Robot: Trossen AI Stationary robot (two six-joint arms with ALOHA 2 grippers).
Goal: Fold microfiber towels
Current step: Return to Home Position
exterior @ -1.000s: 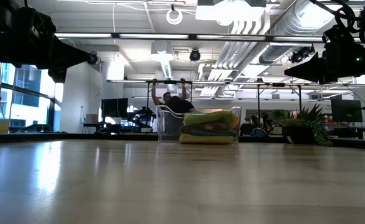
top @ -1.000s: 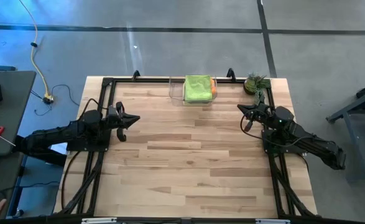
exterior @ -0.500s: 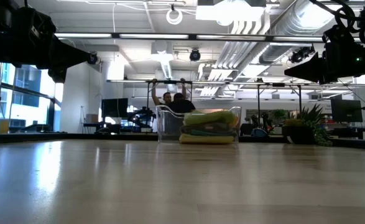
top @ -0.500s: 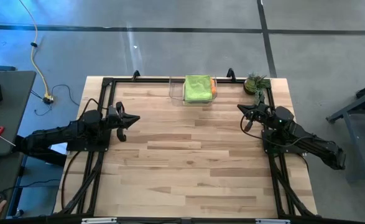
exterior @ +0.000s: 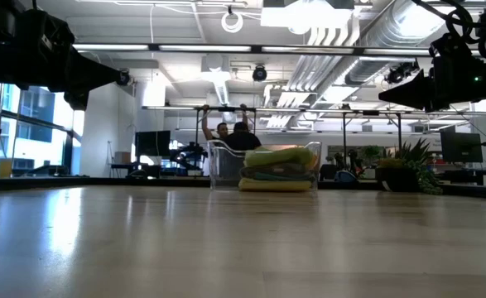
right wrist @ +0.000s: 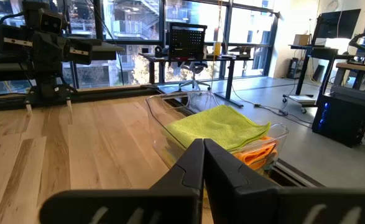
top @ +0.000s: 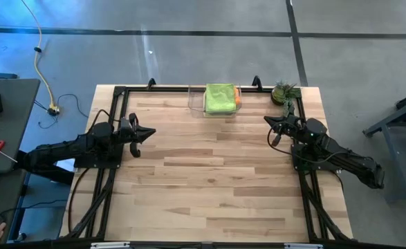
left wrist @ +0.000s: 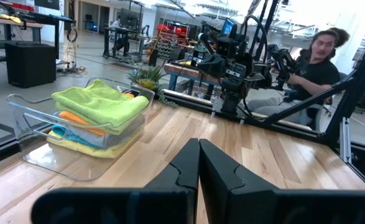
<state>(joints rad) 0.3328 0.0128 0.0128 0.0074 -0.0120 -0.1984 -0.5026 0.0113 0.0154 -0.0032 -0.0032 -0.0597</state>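
At the far edge of the pale wooden table [top: 209,187], midway along the black frame [top: 120,91] that rims it, a clear bin [top: 196,105] holds the folded stack. The lime green towel [top: 220,98] lies on top, the orange towel [left wrist: 76,118] shows just under it, a teal towel [left wrist: 58,130] peeks out lower down, and the yellow towel [left wrist: 92,148] lies at the bottom. A grey layer cannot be made out for certain. A small potted plant [top: 283,91] stands near the bin, at the table's far right corner. The planks in front of the bin are bare, with light glancing off them in the low view. The left gripper [top: 147,133] hangs over the table's left side, the right gripper [top: 270,124] over its right side. Both are well apart from the bin, and each has its jaws pressed together on nothing. Around the table lies a grey concrete floor [top: 189,48], where a yellow cable [top: 43,76] trails toward a dark side desk [top: 9,104]. Beyond the table is an open workshop with exposed ceiling ducts [exterior: 342,33], tall windows [right wrist: 138,25] and a desk monitor [right wrist: 188,38]. A standing person [exterior: 238,136] reaches up to a bar behind the bin, and a seated person [left wrist: 316,62] shows past the right arm.
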